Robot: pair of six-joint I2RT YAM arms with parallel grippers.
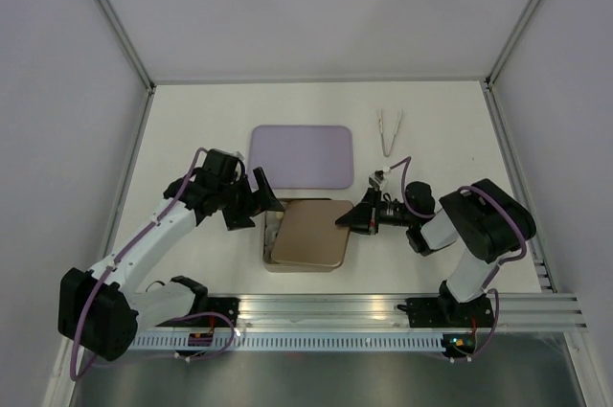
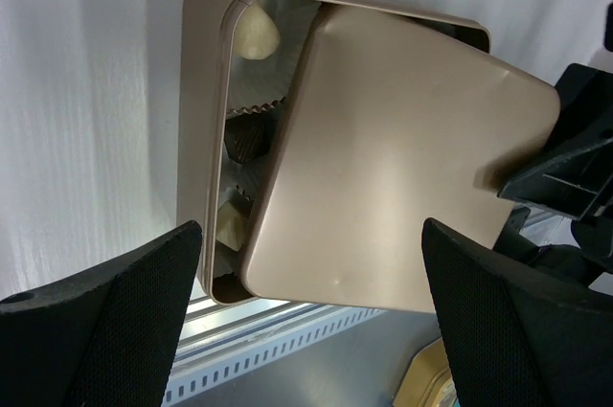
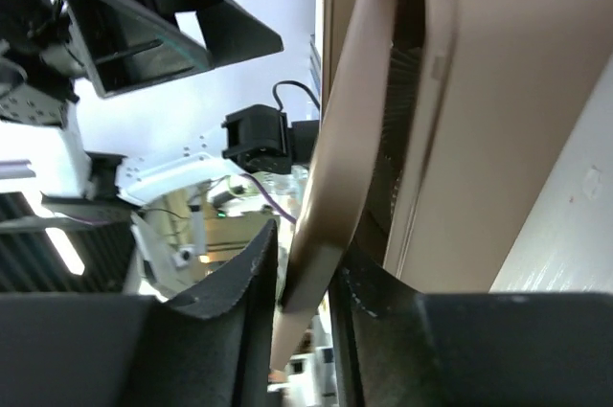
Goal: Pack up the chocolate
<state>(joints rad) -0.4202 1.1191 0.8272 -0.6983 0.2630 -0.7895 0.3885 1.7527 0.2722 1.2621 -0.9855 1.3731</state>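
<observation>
Lid (image 2: 402,148) askew on the box (image 2: 203,120)
My left gripper (image 2: 311,235) hangs wide open above it; the chocolate (image 2: 247,139) shows below, in the uncovered strip by one finger. My right gripper (image 3: 305,256) stands narrow around the lid's edge; gripping or loose, I cannot tell.

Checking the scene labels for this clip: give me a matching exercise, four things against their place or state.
Things:
1 lid
2 left gripper
3 tweezers
4 lavender tray

Places or states:
A jaws wide apart, nothing between them
B lying alone beyond the right gripper
C flat, just behind the box
D askew over the box, chocolate showing at one side

Pairs: 1-D, 2-A, 3-B, 4-C
</observation>
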